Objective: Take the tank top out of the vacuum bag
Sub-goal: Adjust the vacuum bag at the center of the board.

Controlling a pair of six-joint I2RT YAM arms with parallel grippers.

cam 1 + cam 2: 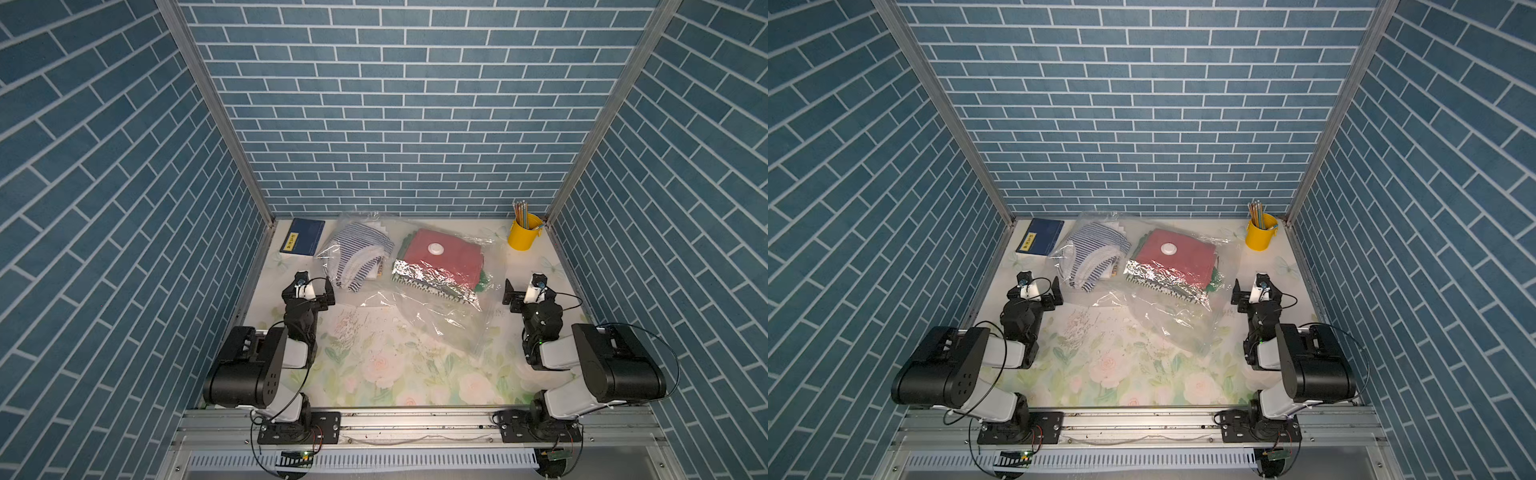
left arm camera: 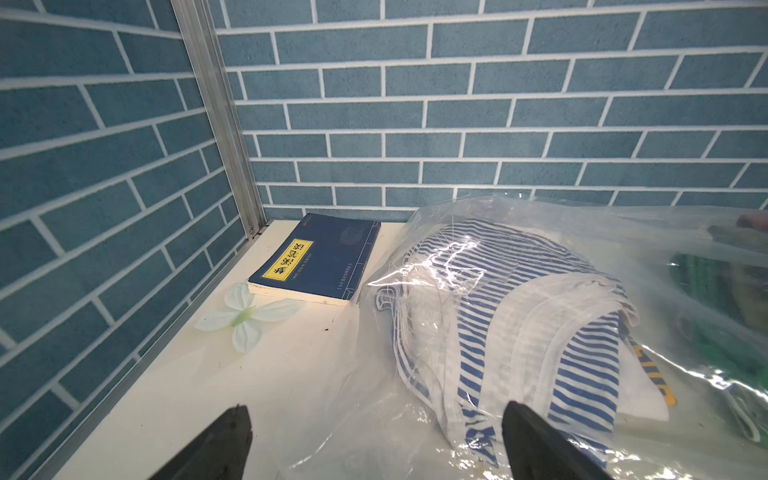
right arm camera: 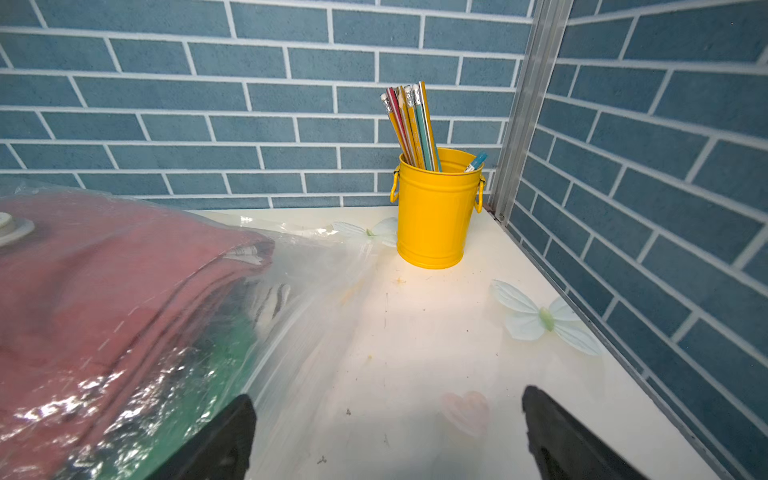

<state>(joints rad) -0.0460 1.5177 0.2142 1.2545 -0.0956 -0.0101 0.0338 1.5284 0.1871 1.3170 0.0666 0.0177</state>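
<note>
The clear vacuum bag (image 1: 436, 320) (image 1: 1167, 316) lies across the back half of the table, its loose flat end reaching toward the middle. A blue-and-white striped tank top (image 1: 357, 253) (image 1: 1094, 249) (image 2: 519, 299) is crumpled under the plastic at the bag's left. My left gripper (image 1: 316, 282) (image 1: 1038, 284) (image 2: 374, 440) is open just beside it, one fingertip (image 2: 532, 436) over the plastic by the striped hem. My right gripper (image 1: 525, 286) (image 1: 1252, 286) (image 3: 386, 432) hangs open over bare table at the bag's right edge. Neither holds anything.
Folded red cloth (image 1: 449, 253) (image 3: 104, 282) with a white valve (image 1: 435, 249) above it and green cloth below fills the bag's right part. A blue book (image 1: 302, 236) (image 2: 324, 257) lies back left. A yellow pencil bucket (image 1: 524, 235) (image 3: 436, 208) stands back right. Walls close three sides.
</note>
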